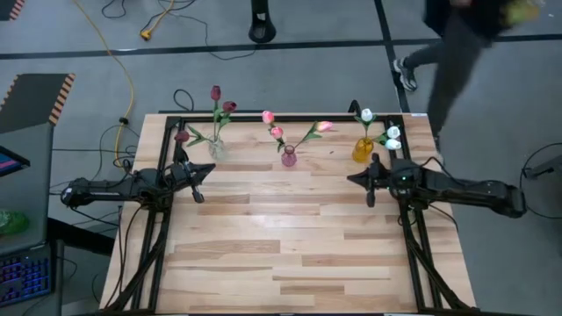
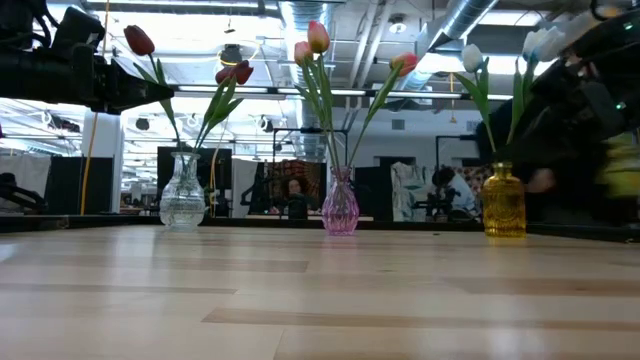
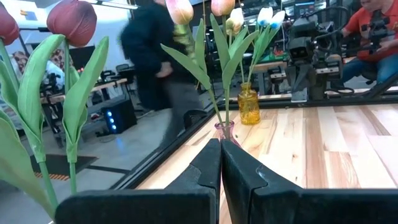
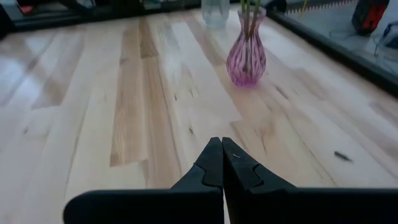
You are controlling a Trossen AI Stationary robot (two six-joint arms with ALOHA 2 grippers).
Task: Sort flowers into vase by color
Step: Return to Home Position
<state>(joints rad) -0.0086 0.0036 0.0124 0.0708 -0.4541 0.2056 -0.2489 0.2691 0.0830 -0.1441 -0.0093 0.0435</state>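
Observation:
Three vases stand in a row near the table's far edge. The clear vase (image 1: 216,149) (image 2: 182,199) holds dark red tulips (image 1: 216,92) (image 2: 139,40). The pink vase (image 1: 288,157) (image 2: 340,206) (image 4: 246,59) holds pink tulips (image 1: 268,117) (image 2: 317,37). The amber vase (image 1: 363,151) (image 2: 503,205) (image 3: 248,104) holds white tulips (image 1: 367,115) (image 2: 471,56). My left gripper (image 1: 200,171) (image 3: 220,163) is shut and empty, raised near the clear vase. My right gripper (image 1: 369,179) (image 4: 221,163) is shut and empty, just on the near side of the amber vase.
A dark metal frame (image 1: 263,118) edges the table's far side and both side edges. A person (image 1: 457,44) (image 3: 158,56) walks past the far right corner. The wide near half of the wooden table top (image 1: 281,246) is bare planks.

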